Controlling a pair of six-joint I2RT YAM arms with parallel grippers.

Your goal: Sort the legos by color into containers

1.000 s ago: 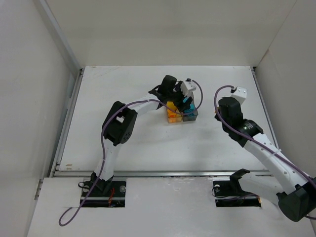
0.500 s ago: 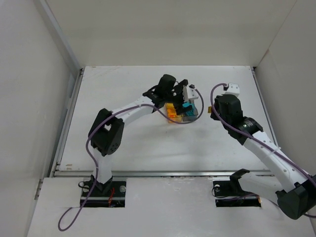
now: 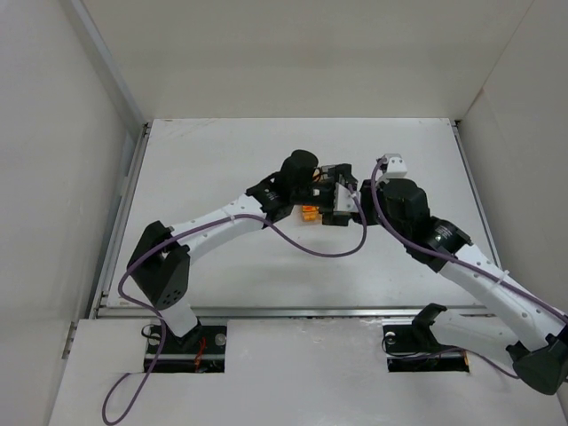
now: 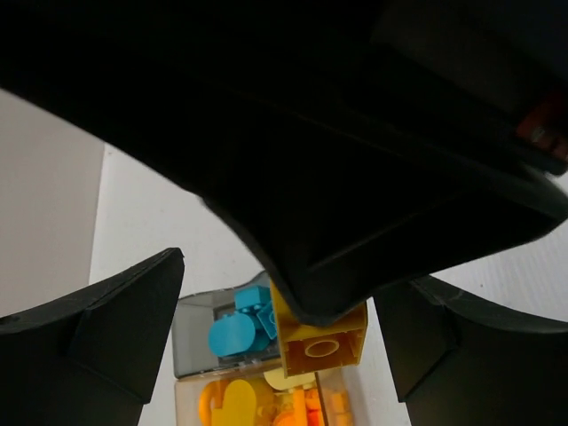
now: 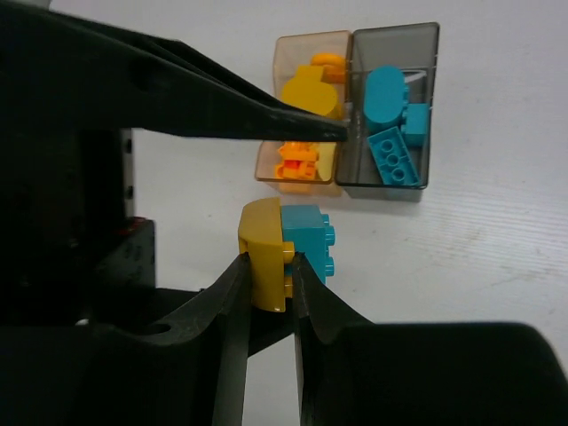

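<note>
Noted: the right arm (image 3: 461, 257) has swung in from 3 o'clock and the left arm (image 3: 222, 213) has stretched out. My left gripper (image 4: 280, 293) gapes above the amber bin (image 5: 293, 44) and grey bin (image 5: 395, 34). At their 3 o'clock, the right gripper (image 5: 268, 264) pinches a yellow brick (image 5: 260, 253) joined to a teal brick (image 5: 311, 240). I judge splitting comes next.

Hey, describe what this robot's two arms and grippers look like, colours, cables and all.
The left arm and right arm have white tubular links joined by bulky black joints. A purple cable loops loosely along each. The left gripper and right gripper have matte black fingers tapering toward the tips. A small white block sits at the right wrist.
</note>
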